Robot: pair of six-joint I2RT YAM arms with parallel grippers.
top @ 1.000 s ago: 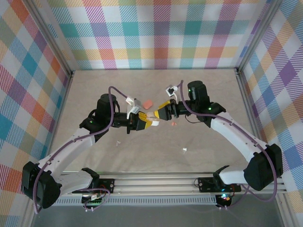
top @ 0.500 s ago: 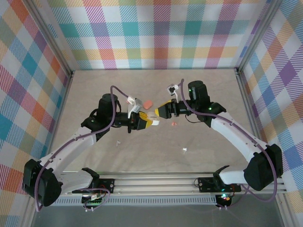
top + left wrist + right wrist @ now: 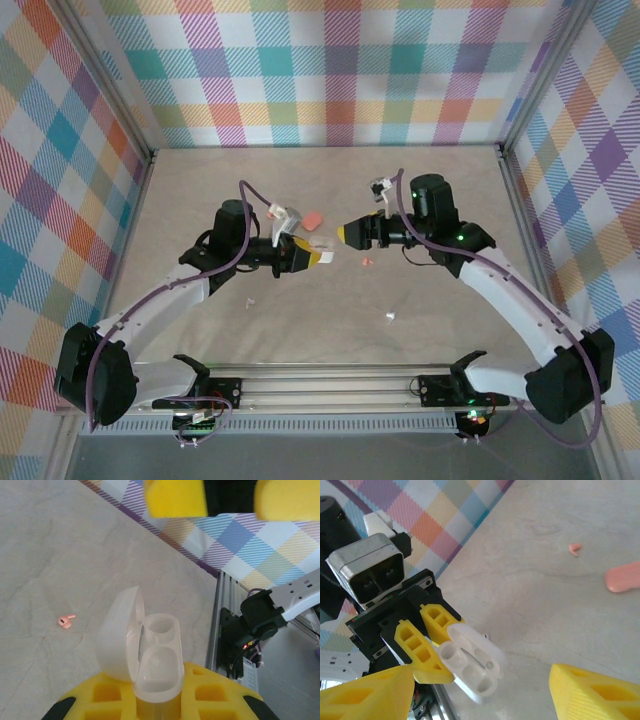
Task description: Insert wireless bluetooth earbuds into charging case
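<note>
Gripping the open white case (image 3: pixel 155 665), your left jaws face your right jaws, gaping empty. A pink earbud (image 3: pixel 366 262) lies just nearer, two white earbuds (image 3: pixel 390 317) nearer still, a pink case (image 3: pixel 312 217) behind; far bench (image 3: pixel 430 190) open.

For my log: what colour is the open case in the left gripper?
White; the case shows best in the left wrist view.

The white case (image 3: pixel 322 250) (image 3: pixel 150 655) (image 3: pixel 472 665) is open, its lid hinged back and both wells empty, and it is held off the table in the left gripper (image 3: pixel 316 256). A pink earbud (image 3: pixel 366 262) lies on the table just right of it. One white earbud (image 3: pixel 390 317) lies nearer the bases, right of centre, and a second white earbud (image 3: pixel 250 299) lies left, the two well apart. The pink case (image 3: pixel 312 217) (image 3: pixel 623 576) lies flat beyond the white case; the right wrist view shows a pink earbud (image 3: pixel 575 548) near it.
</note>
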